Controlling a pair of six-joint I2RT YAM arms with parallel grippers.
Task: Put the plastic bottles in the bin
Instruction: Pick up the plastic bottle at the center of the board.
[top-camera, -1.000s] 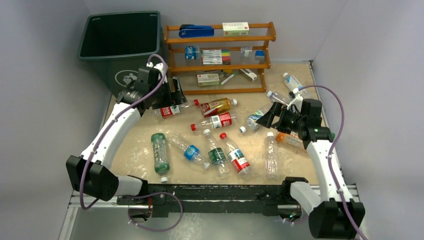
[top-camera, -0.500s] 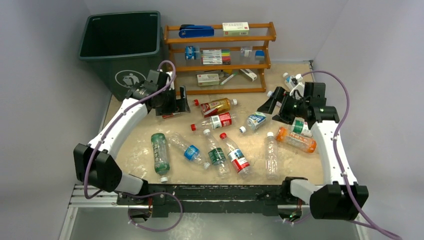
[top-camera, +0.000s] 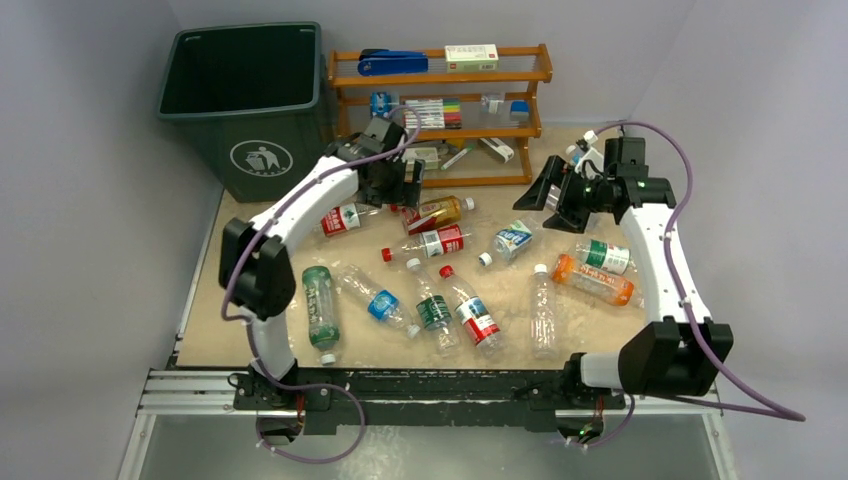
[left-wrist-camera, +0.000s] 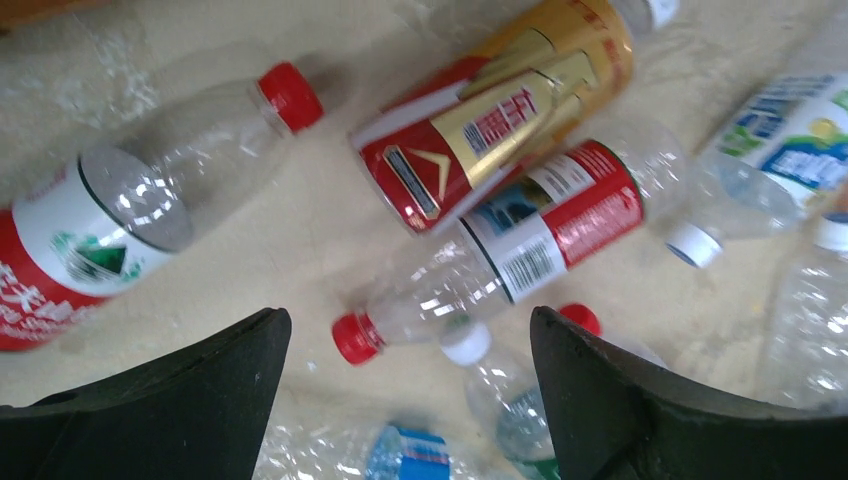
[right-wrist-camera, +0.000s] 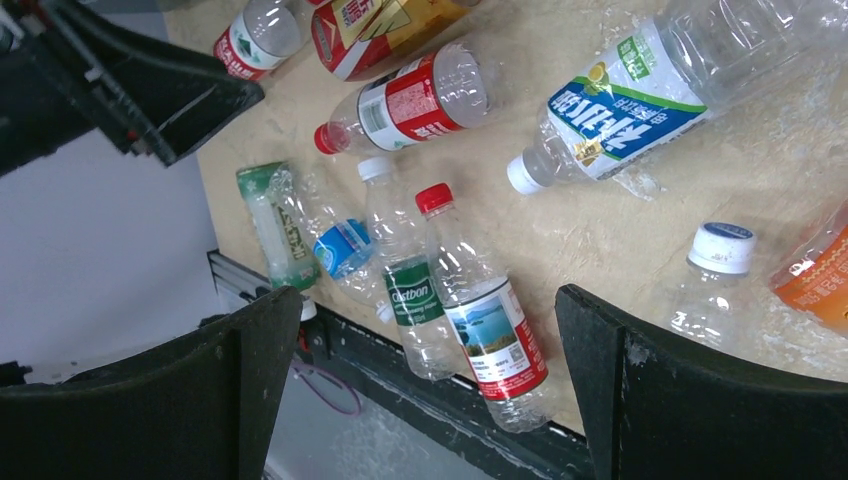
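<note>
Several plastic bottles lie on the tan board. My left gripper (top-camera: 405, 186) hovers open and empty in front of the rack, above a gold bottle with a red label (top-camera: 436, 212) (left-wrist-camera: 500, 110) and a clear red-labelled bottle (top-camera: 433, 242) (left-wrist-camera: 520, 240). Another red-capped bottle (top-camera: 343, 219) (left-wrist-camera: 130, 220) lies to its left. My right gripper (top-camera: 545, 196) hovers open and empty at the back right, above a blue-and-white labelled bottle (top-camera: 511, 240) (right-wrist-camera: 630, 100). An orange bottle (top-camera: 592, 281) lies below it. The dark green bin (top-camera: 262, 157) stands at the back left.
The wooden rack (top-camera: 440, 110) with markers and small boxes stands behind the bottles, close to my left gripper. A green bottle (top-camera: 320, 306), several clear ones (top-camera: 470, 310) and a plain bottle (top-camera: 542, 312) lie near the front rail (top-camera: 420, 385).
My left arm has swung right from beside the bin to the front of the rack, empty. My right gripper has lifted and moved toward the back. The bottles have not moved.
</note>
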